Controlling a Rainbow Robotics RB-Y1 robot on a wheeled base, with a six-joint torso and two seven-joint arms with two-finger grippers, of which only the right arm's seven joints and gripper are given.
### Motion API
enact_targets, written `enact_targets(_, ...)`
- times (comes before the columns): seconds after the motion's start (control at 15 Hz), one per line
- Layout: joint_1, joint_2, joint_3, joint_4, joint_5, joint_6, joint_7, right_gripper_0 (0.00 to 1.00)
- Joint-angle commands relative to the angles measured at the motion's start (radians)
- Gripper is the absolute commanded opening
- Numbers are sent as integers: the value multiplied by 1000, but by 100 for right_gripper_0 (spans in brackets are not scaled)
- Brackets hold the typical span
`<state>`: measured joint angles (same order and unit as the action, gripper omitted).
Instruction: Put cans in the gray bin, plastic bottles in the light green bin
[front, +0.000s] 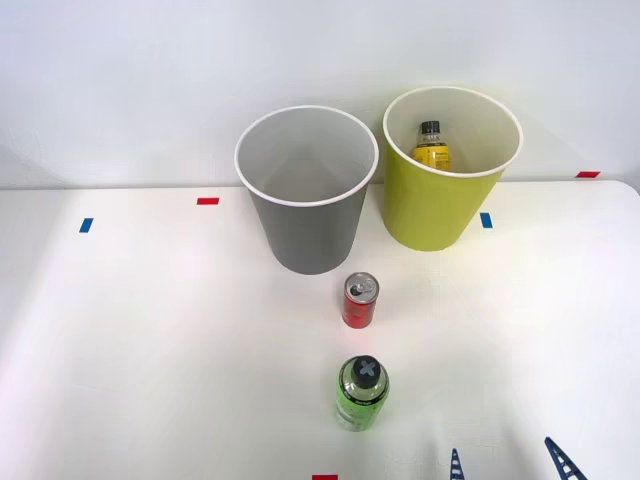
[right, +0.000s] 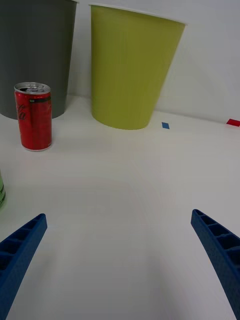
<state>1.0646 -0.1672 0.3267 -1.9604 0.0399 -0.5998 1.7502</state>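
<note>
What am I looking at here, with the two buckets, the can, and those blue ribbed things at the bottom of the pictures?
These are two camera views from a two-armed robot sorting rubbish. The wider picture looks down at a white table from above the arms. The upright picture comes from a camera on the right arm's wrist. The blue ribbed pieces are the fingers of the right gripper, spread open and holding nothing.

On the table stand a gray bin and a light green bin. A yellow-labelled bottle is already inside the green one. A small red can and a green bottle stand in front of the bins, waiting. Small red and blue tape marks dot the table.
</note>
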Motion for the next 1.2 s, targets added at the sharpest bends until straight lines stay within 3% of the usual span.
enact_targets(0.07, 0, 0, 0, 0, 0, 0, 0, 100)
enact_targets(1.2, 0, 0, 0, 0, 0, 0, 0, 100)
